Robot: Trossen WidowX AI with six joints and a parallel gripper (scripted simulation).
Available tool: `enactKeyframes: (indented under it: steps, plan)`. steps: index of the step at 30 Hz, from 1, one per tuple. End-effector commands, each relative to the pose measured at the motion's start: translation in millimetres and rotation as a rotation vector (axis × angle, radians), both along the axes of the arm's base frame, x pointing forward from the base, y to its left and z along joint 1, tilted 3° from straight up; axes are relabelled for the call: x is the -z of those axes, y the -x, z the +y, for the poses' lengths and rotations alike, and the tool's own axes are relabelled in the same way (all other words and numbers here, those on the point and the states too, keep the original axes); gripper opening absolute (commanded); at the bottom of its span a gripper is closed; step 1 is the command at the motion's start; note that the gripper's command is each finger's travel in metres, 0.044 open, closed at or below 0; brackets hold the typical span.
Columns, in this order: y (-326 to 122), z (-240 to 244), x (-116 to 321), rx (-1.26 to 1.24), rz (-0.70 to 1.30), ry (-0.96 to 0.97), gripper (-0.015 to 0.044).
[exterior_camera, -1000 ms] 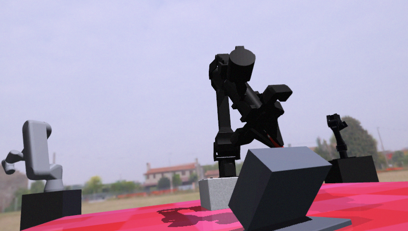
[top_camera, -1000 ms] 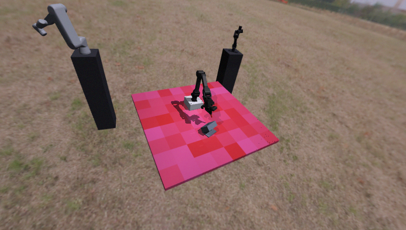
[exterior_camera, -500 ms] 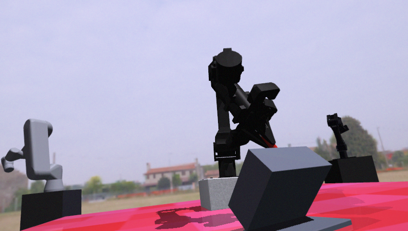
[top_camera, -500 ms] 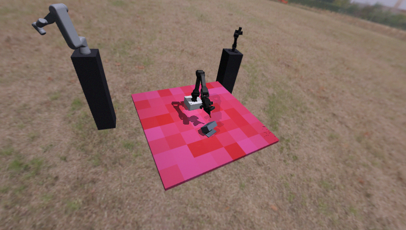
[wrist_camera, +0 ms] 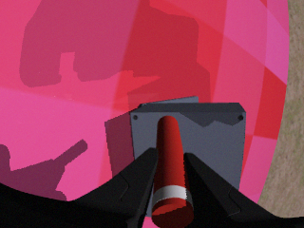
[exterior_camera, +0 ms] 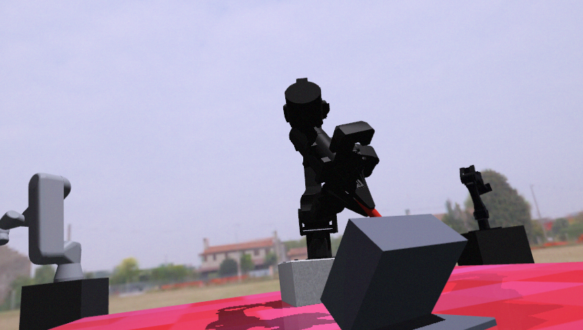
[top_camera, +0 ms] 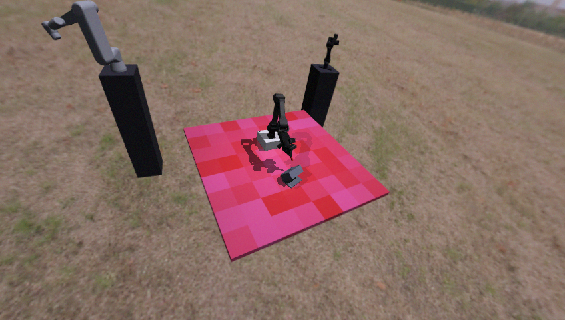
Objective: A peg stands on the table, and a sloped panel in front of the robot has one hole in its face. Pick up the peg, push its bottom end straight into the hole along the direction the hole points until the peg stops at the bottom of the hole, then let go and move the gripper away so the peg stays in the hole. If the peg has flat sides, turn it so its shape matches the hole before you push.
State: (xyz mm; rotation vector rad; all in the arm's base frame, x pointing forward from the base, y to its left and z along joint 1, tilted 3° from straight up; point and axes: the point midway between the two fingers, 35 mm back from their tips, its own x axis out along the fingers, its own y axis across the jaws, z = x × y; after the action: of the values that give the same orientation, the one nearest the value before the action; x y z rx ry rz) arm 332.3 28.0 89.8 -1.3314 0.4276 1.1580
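Observation:
The gripper (top_camera: 290,157) (exterior_camera: 369,210) (wrist_camera: 171,154) is shut on the round red peg (top_camera: 292,159) (exterior_camera: 375,213) (wrist_camera: 168,135) and holds it tilted in the air. The peg has a light grey band near its upper end. The grey sloped panel block (top_camera: 290,173) (exterior_camera: 413,232) (wrist_camera: 214,152) stands on the table. In the wrist view the peg's far end shows over the upper left part of the panel face. In the top view a gap shows between peg and block. The hole is not seen; the peg and fingers cover part of the face. The block hides the peg's lower end in the exterior view.
The pink and red checkered table (top_camera: 245,214) (exterior_camera: 507,282) (wrist_camera: 57,114) carries the arm's pale base (top_camera: 266,141) (exterior_camera: 300,282) behind the block. Two other arms stand off the table on dark pedestals (top_camera: 130,119) (top_camera: 320,89). The panel's flat foot (top_camera: 294,183) (exterior_camera: 462,322) lies on the table.

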Motion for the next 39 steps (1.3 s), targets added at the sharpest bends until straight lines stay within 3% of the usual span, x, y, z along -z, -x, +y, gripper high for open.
enactKeyframes:
  steps: [1, 39]
  plan:
    - [0, -4, -3, 0.024, -0.012, -0.019, 0.0]
    - [4, -50, -11, 0.233, -0.1, -0.144, 0.0]
